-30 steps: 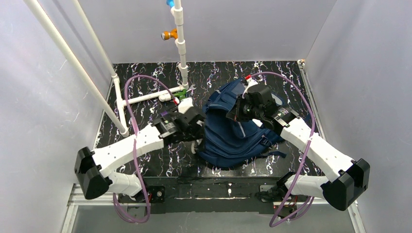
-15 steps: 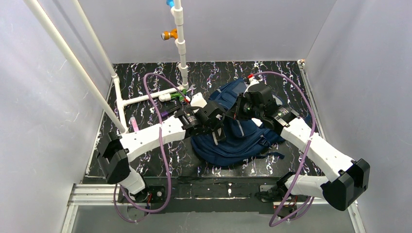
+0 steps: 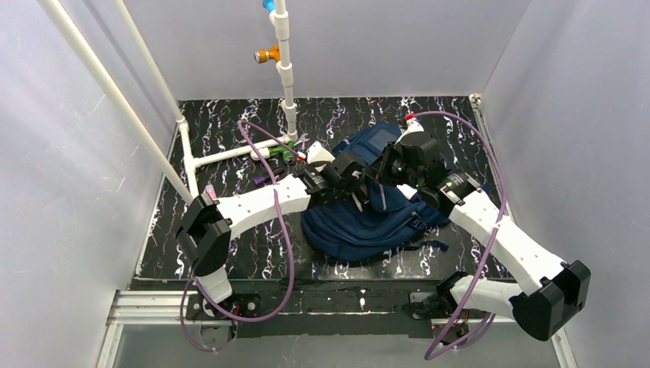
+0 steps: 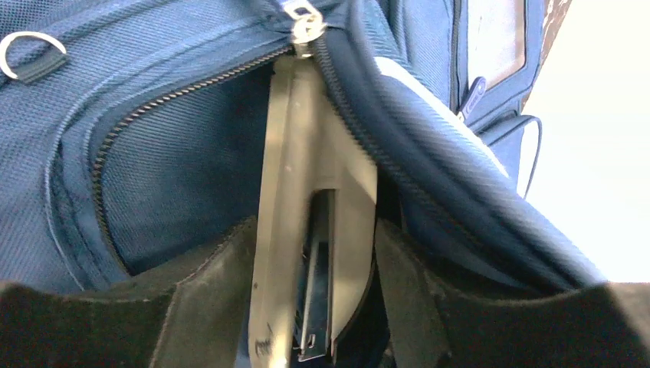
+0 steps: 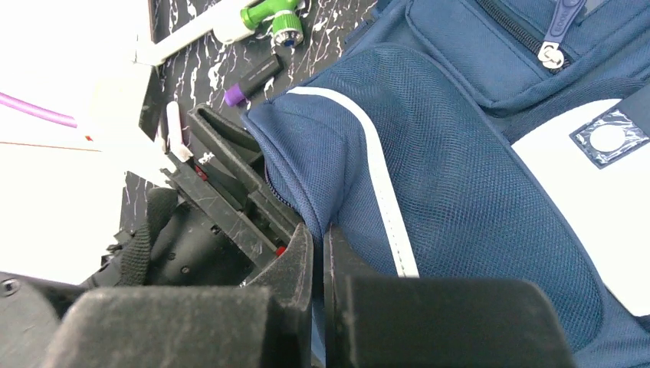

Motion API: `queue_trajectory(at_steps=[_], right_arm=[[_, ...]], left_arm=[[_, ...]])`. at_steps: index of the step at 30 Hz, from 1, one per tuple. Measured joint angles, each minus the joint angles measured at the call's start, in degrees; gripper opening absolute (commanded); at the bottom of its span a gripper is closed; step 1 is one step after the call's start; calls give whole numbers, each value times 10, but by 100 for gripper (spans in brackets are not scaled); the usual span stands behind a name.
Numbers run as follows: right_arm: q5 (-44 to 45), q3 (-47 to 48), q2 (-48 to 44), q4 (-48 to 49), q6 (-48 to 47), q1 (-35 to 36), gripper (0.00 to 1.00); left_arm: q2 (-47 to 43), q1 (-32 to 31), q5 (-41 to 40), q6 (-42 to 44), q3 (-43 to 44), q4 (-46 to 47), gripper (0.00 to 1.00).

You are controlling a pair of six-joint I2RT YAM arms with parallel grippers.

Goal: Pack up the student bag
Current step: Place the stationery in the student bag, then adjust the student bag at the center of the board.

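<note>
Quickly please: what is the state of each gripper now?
Left gripper: closed on a grey metal tool.
Right gripper: closed, pinching the student bag fabric.

student bag [image 3: 360,228] on table [image 3: 218,142], centre-right

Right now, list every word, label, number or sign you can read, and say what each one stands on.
No text is legible in any view.
clear patch on the student bag: round emblem, too blurred to read.
grey stapler: faint marks at its near end, too small to read.
</note>
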Motion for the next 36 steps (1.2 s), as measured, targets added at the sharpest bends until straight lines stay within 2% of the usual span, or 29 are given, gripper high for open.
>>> queue_trajectory(at_steps=[7,11,14,17,20,21,23,24,27,30,32,33,36], right_arm=[[20,0,-2,4,-3,-3,1],[9,-5,-7,-1,-18,0,1],[-8,-22,-17,-5,-43,7,1],[-23,-42,-31,-5,-84,12,1],[-53,-70,-54,6,-143,12,1],[-75,-83,-64,8,-170,12,4],[-113,-93,-68,6,-205,11,23],[-137,-97,-66,5,-221,10,28],[-210,-110,-46,7,-241,8,32],[-280,-141,-22,11,-230,9,38],[-293,-161,-18,8,-215,12,35],[-286,-169,-18,3,-206,12,34],[-232,-173,-19,-17,-183,12,25]], left_arm=[[-2,9,17,-7,-41,62,82],[-39,12,58,41,-103,125,91],[-117,14,105,119,-173,164,95],[-224,14,146,208,-221,170,95],[-327,25,215,319,-231,162,95],[-355,39,249,356,-228,154,94],[-380,77,316,416,-217,129,93],[-383,106,347,450,-205,109,93],[-356,194,416,538,-172,65,90],[-290,261,476,609,-153,63,90],[-238,280,513,642,-153,84,88],[-212,284,531,656,-153,95,84],[-139,288,575,687,-150,131,62]])
